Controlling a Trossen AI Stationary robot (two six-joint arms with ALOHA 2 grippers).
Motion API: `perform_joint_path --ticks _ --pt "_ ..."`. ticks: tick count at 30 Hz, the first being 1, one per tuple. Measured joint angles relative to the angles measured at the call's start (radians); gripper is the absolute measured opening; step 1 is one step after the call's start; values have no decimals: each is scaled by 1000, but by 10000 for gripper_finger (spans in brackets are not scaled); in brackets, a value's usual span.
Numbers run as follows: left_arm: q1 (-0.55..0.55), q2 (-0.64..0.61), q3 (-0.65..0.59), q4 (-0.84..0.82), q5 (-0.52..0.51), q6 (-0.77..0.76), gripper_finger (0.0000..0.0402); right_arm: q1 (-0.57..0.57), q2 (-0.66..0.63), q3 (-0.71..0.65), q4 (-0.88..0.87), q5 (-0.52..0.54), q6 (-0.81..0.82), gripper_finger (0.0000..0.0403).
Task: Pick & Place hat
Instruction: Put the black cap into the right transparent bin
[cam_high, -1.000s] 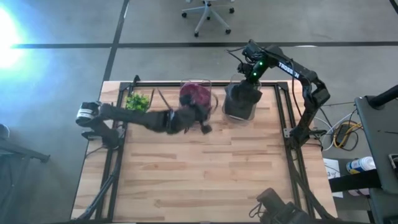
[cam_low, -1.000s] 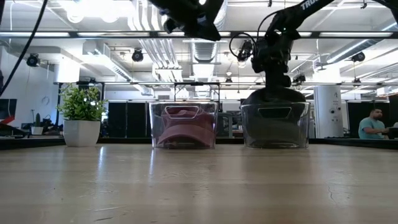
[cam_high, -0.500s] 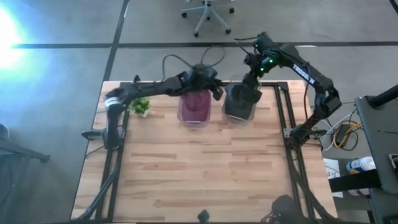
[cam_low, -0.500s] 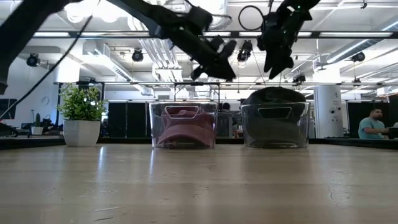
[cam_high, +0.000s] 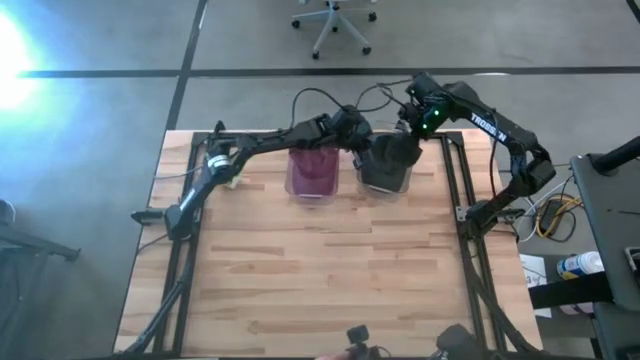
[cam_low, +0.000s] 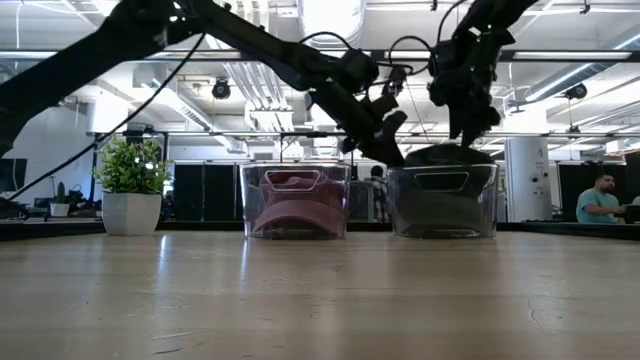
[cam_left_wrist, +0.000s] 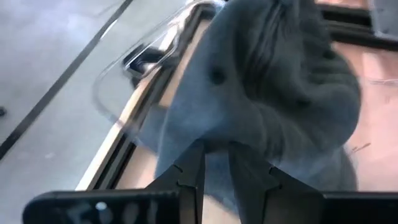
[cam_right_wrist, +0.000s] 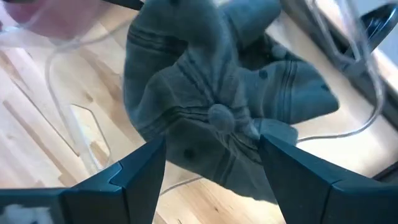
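Note:
A dark grey hat (cam_high: 392, 156) tops the pile in the right clear bin (cam_low: 440, 205) at the table's far edge. It bulges above the rim (cam_low: 445, 155). My left gripper (cam_left_wrist: 216, 163) reaches across from the left, down to the hat's left side (cam_low: 392, 150), and is nearly shut but not gripping its cloth. My right gripper (cam_right_wrist: 211, 144) is open and hovers over the hat's crown button (cam_right_wrist: 219, 116) without touching it. It shows just above the pile in the low view (cam_low: 470, 130). Maroon hats (cam_high: 315, 160) lie in the left clear bin. My left gripper has its two fingers nearly shut at the dark grey hat's cloth (cam_left_wrist: 214, 140), on the side of the hat facing the maroon bin. It comes slanting down from the table's left. The hat still rests on the pile in its bin.
The maroon bin (cam_low: 295, 200) stands right beside the grey bin, under my left arm. A potted plant (cam_low: 130, 195) stands at the far left. Black frame rails (cam_high: 455, 190) run along both table sides. The near wooden tabletop (cam_high: 320, 270) is bare. A person sits far behind the table (cam_low: 600, 200).
My left arm has swung from in front of the maroon bin toward the far edge and right, passing over that bin and coming down onto the grey hat's left side. My right gripper has lifted off the grey hat, then lowered a little and shifted right.

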Motion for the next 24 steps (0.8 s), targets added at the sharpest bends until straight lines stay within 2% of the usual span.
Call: perform_joint_path --ticks 8,17,20,24 --pt "-1 83 59 42 88 39 65 5 -108 -146 107 0 58 251" --pt "2 127 52 75 68 42 64 4 -313 -211 178 32 163 248" --pt "2 123 52 81 35 33 64 5 -354 -232 129 77 196 249" --pt "2 123 52 78 25 33 64 14 -359 -313 118 80 196 247"
